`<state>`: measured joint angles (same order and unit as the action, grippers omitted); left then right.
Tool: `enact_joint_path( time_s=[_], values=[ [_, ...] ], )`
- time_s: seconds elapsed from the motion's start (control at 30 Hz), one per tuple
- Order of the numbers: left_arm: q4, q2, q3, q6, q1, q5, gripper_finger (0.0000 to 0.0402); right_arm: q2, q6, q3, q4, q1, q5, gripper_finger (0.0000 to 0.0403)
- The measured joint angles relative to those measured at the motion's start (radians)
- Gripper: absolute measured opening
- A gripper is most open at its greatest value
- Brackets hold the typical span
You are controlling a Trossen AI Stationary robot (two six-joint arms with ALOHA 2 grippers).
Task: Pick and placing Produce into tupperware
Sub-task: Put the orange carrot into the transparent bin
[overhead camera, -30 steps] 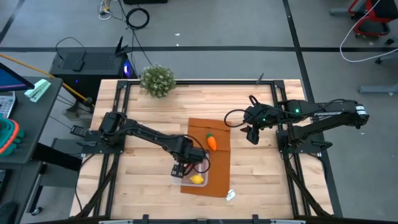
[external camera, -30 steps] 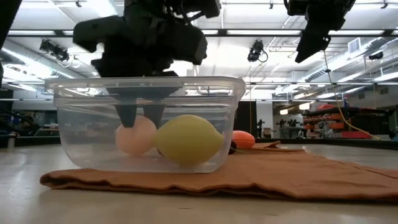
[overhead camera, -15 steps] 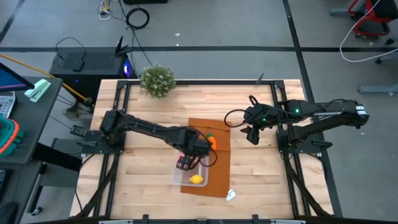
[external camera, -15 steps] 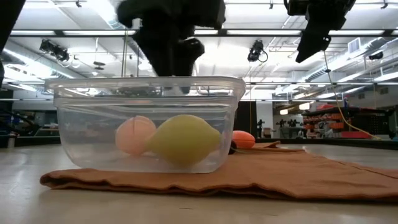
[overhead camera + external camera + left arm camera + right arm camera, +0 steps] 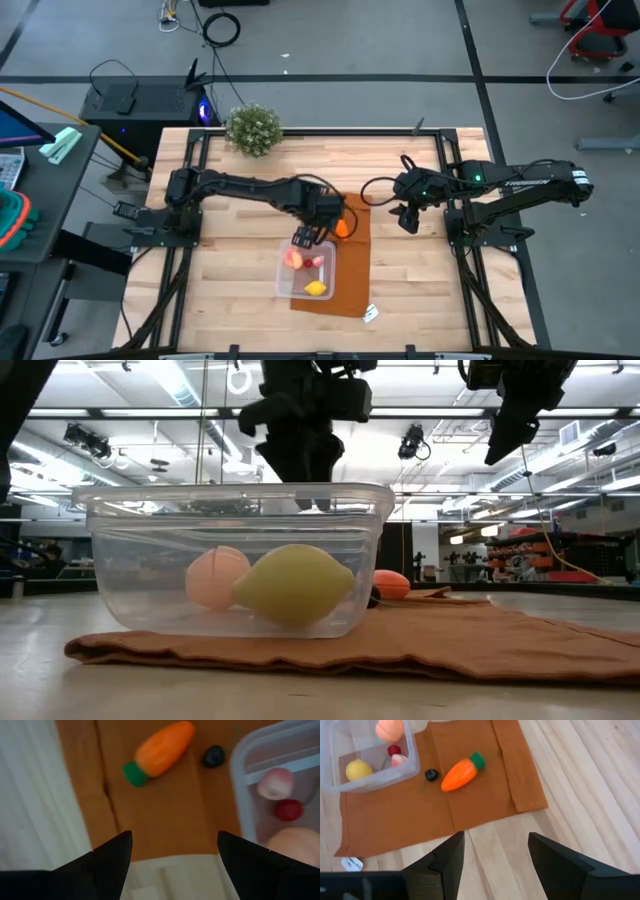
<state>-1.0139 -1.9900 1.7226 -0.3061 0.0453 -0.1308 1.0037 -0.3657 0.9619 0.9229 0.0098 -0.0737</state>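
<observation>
The clear tupperware point(image 5: 308, 272) stands on a brown-orange mat point(image 5: 352, 268). It holds a yellow lemon point(image 5: 316, 289), a peach-like fruit point(image 5: 293, 258) and small red and pink pieces point(image 5: 288, 810). The orange carrot point(image 5: 342, 228) lies on the mat past the box's far end, its green top pointing to the far edge. A small dark piece point(image 5: 214, 756) lies beside it. My left gripper point(image 5: 306, 240) hangs open above the box's far end, near the carrot point(image 5: 160, 750). My right gripper point(image 5: 405, 215) waits open to the right of the mat, raised.
A bushy green potted plant point(image 5: 253, 128) stands at the table's far edge, left of centre. A small white tag point(image 5: 371, 313) lies by the mat's near right corner. Bare wood lies to the left and right of the mat.
My left gripper has risen out of the tupperware and gone toward the far edge, toward the carrot, rolling a little. It stays open. The peach-like fruit stays in the box beside the lemon.
</observation>
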Motion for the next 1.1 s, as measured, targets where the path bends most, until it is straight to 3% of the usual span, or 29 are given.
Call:
enact_joint_path(
  time_s=[0.23,0.43,0.67,0.87,1.1],
  values=[
    [0.079,0.0,0.0,-0.208,-0.043,0.016,0.0302,0.0,-0.033,0.0,0.075,0.0,0.002,0.019],
    [0.125,0.0,-0.001,-0.421,-0.067,0.158,0.0302,-0.008,-0.015,0.0,0.102,0.016,0.001,0.019],
    [0.158,-0.003,-0.002,-0.513,-0.092,0.192,0.03,-0.028,-0.052,0.0,0.102,0.085,-0.035,0.019],
    [0.183,-0.023,0.0,-0.764,-0.106,0.32,0.0284,-0.039,-0.106,0.0,0.101,0.142,-0.04,0.019],
    [0.259,-0.09,-0.002,-0.892,-0.108,0.307,0.0277,-0.051,-0.16,0.0,0.1,0.22,-0.062,0.019]
  ],
)
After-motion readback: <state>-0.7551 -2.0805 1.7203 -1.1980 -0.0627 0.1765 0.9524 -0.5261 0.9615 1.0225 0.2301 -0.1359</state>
